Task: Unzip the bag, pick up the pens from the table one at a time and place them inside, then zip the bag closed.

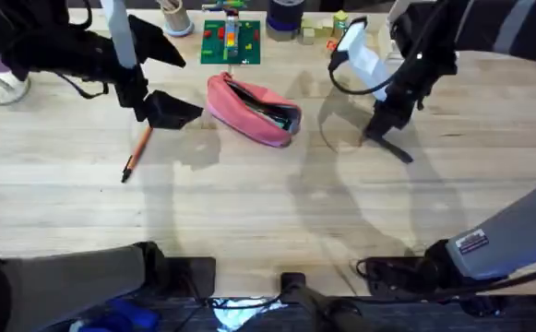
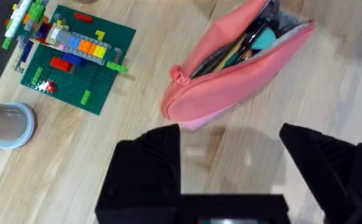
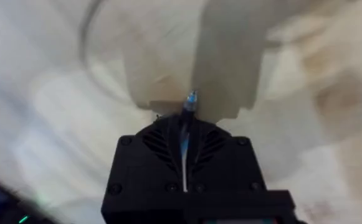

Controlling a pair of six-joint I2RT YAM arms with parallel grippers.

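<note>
Right gripper (image 1: 379,132): I have it pinched on the black pen (image 1: 397,148), tip-down on the table (image 1: 277,212), right of the bag.
Left gripper (image 2: 230,158): spread, empty, hovering left of the bag.
Bag (image 1: 254,109): unzipped, mid-table.
Orange pen (image 1: 137,153): waiting, left.

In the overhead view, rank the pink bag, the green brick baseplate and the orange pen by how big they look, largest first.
1. Pink bag, the largest in area.
2. Green brick baseplate, a smaller patch; it lies farther from the camera, so this gap is unsure.
3. Orange pen, long but very thin, the smallest in area.
</note>
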